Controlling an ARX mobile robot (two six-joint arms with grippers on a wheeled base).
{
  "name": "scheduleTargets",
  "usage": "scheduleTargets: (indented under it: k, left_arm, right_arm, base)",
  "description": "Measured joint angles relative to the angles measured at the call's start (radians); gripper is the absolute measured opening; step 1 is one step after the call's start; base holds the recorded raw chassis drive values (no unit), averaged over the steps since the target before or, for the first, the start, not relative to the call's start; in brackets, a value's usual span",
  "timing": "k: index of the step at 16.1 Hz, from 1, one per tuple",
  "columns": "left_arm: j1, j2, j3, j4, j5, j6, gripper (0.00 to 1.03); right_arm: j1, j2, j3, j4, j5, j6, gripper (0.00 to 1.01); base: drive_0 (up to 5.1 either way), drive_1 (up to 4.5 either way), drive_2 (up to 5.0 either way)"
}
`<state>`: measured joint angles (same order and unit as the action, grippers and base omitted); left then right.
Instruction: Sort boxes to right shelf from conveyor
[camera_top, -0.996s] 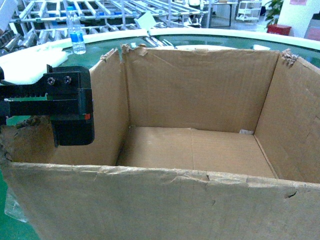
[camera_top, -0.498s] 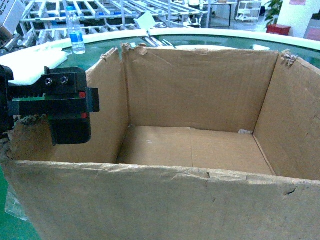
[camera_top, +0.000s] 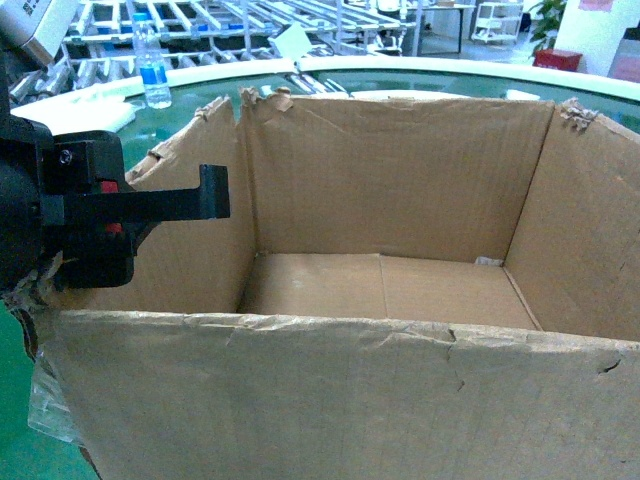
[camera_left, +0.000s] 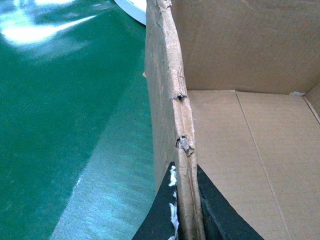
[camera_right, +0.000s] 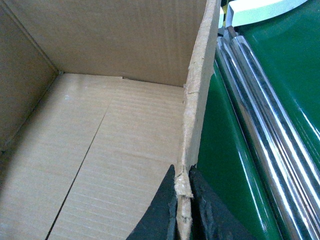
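Note:
A large brown cardboard box with ragged top edges fills the head view, open and empty, on the green conveyor. My left gripper is at the box's left wall. In the left wrist view the left gripper is shut on that wall's torn rim, one finger on each side. My right gripper is shut on the right wall the same way and is out of the head view. Steel tube racks stand behind the belt; I cannot tell if they are the right shelf.
A water bottle and white foam sheets sit on the belt beyond the box's left corner. Shiny steel tubes run close beside the right wall. Crumpled clear film shows under the near left corner. Green belt lies left of the box.
My left gripper's body has swung left and turned, so one finger now shows along the left wall. The box's near left corner has shifted right and slightly up.

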<state>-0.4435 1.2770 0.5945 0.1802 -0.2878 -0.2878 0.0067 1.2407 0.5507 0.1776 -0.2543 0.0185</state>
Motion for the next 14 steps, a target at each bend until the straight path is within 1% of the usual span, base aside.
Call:
scheduleTargets:
  k: [1,5,7,10,13,14]
  left_arm:
    - [0.0,0.0,0.0,0.0,0.0,-0.001,0.03]
    - [-0.007,-0.001,0.001,0.002,-0.008,0.001,0.03]
    - [-0.021,-0.006,0.001,0.016,-0.023,0.017,0.03]
    - [-0.04,-0.039,0.001,0.062,-0.03,0.079,0.03]
    - [-0.051,-0.101,0.031,0.076,-0.045,0.121,0.03]
    - [-0.064,-0.122,0.035,0.122,-0.058,0.164,0.03]
  right_arm:
    - [0.0,0.0,0.0,0.0,0.0,0.0,0.04]
    - [0.0,-0.007,0.0,-0.005,-0.005,0.005,0.04]
    - [-0.002,-0.016,0.0,-0.011,-0.008,0.006,0.04]
    - [-0.008,-0.072,0.004,-0.051,-0.013,0.006,0.04]
    - [-0.014,-0.151,0.063,-0.1,-0.04,0.005,0.03]
    - [-0.014,-0.176,0.071,-0.068,-0.044,-0.008,0.03]
  base:
    - [0.0,0.0,0.0]
    - [0.0,0.0,0.0]
    - [0.0,0.0,0.0]
    - [0.0,0.0,0.0]
    - [0.0,0.0,0.0]
    - [0.0,0.0,0.0]
